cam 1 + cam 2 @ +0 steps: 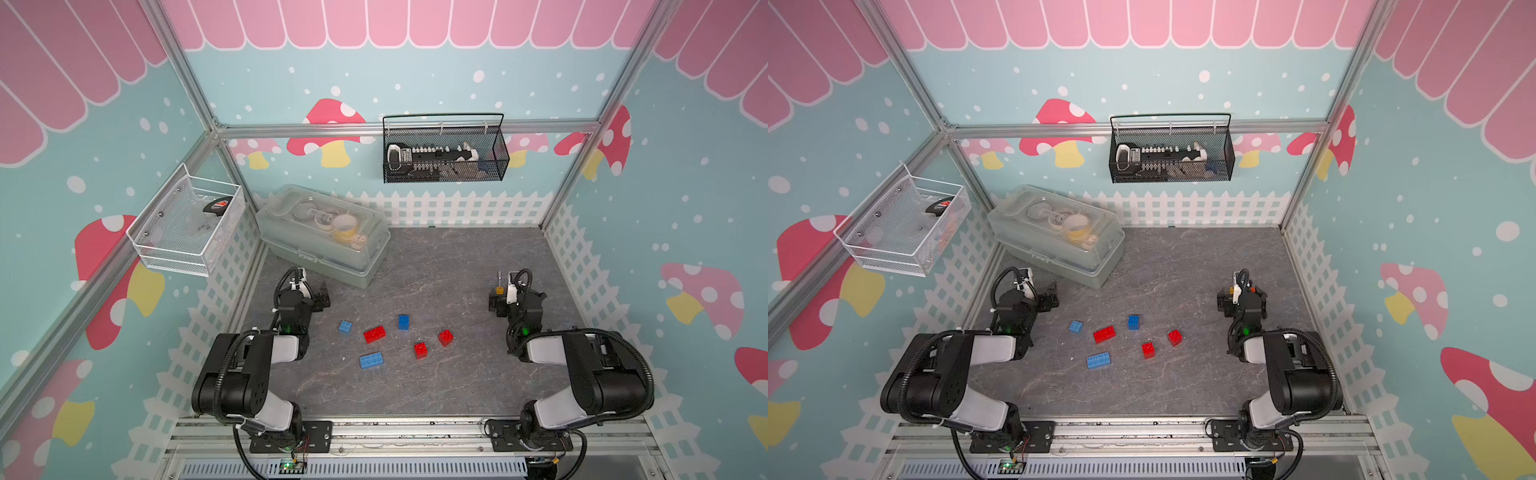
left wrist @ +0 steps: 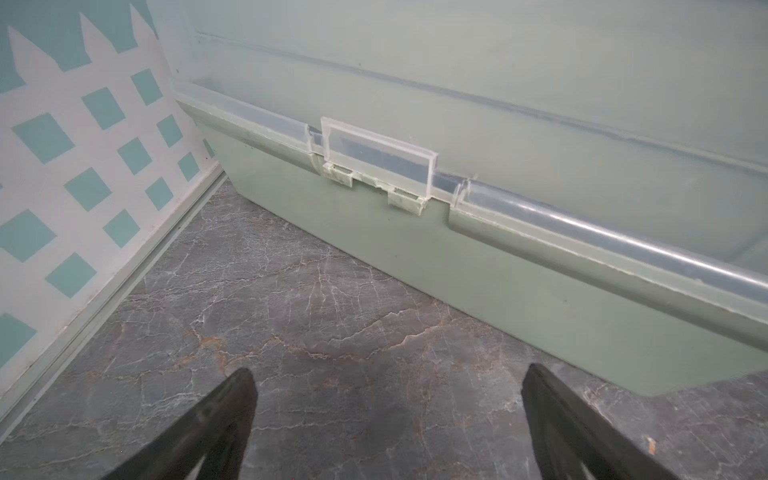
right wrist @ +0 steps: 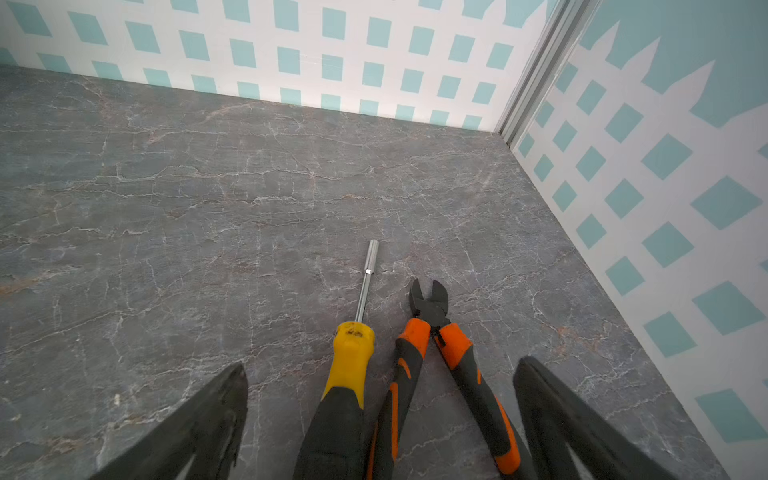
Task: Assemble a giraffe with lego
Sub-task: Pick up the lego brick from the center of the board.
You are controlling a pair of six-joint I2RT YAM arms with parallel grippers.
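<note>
While the left tool [image 2: 388,370] and the right tool [image 3: 381,365] are both released, holding nothing, the lego [image 1: 374,333], 3 red & 3 blue bricks, lies scattered mid-surface [image 1: 415,386], all apart; right tool hangs over probably a screwdriver [image 3: 353,357] & cutters [image 3: 432,316].

On the grey marbled tabletop [image 1: 415,395] between my arms, the square blue plastic brick [image 1: 345,326] is leftmost, the long red brick [image 1: 374,333] is just right of it, and the long blue brick [image 1: 371,360] lies nearer me. The short blue brick [image 1: 403,322] sits farther back. The nearer square red brick [image 1: 420,350] and the outer square red brick [image 1: 445,337] lie rightmost. The translucent lidded plastic box [image 1: 324,237] stands back left, facing my left gripper [image 2: 384,374]. The yellow-handled driver [image 3: 349,365] and orange-handled cutters [image 3: 436,332] lie side by side at my right gripper [image 3: 382,362].
</note>
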